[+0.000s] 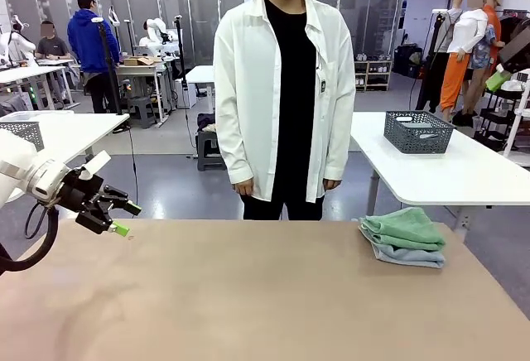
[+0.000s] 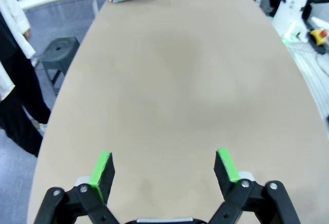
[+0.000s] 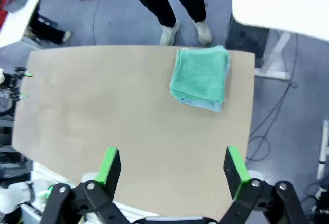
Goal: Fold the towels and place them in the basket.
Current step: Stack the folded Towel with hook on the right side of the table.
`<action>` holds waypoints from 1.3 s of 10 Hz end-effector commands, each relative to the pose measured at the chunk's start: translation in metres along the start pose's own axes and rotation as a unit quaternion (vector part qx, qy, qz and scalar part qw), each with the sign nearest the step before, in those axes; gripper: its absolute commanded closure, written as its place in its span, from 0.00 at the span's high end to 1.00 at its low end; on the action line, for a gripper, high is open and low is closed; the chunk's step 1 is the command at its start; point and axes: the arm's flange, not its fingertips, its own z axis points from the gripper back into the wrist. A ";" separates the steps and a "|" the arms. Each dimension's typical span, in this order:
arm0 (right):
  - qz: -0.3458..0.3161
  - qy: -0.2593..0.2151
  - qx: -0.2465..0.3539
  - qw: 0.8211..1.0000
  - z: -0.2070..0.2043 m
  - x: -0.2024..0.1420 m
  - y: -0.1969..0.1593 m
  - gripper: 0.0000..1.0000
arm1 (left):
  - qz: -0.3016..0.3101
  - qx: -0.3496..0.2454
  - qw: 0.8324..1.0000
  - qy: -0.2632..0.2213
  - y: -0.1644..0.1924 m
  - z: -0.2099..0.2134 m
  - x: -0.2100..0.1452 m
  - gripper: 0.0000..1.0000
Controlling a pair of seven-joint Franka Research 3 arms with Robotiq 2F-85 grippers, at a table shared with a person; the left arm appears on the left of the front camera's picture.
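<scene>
Both towels are lying stacked, mint green towel (image 1: pixel 404 228) on blue-grey towel (image 1: pixel 406 255), at the worktop's (image 1: pixel 248 295) three o'clock edge. The basket (image 1: pixel 418 132) is sitting on the white table (image 1: pixel 447 170) beyond, apparently empty. Left hand (image 1: pixel 124 218) is hovering wide at nine o'clock; right hand (image 3: pixel 172 170) is hanging wide, holding nothing.

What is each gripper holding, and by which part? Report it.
Nothing is held. The left gripper and the right gripper both stand open above the table, fingers empty. The folded towels lie stacked, untouched, at the table's far right.
</scene>
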 end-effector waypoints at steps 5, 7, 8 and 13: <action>0.022 -0.020 -0.013 0.999 0.006 -0.031 0.015 1.00 | -0.001 0.001 1.000 0.000 0.000 0.000 0.001 0.98; 0.022 -0.020 -0.013 0.999 0.006 -0.031 0.015 1.00 | -0.001 0.001 1.000 0.000 0.000 0.000 0.001 0.98; 0.022 -0.020 -0.013 0.999 0.006 -0.031 0.015 1.00 | -0.001 0.001 1.000 0.000 0.000 0.000 0.001 0.98; 0.022 -0.020 -0.013 0.999 0.006 -0.031 0.015 1.00 | -0.001 0.001 1.000 0.000 0.000 0.000 0.001 0.98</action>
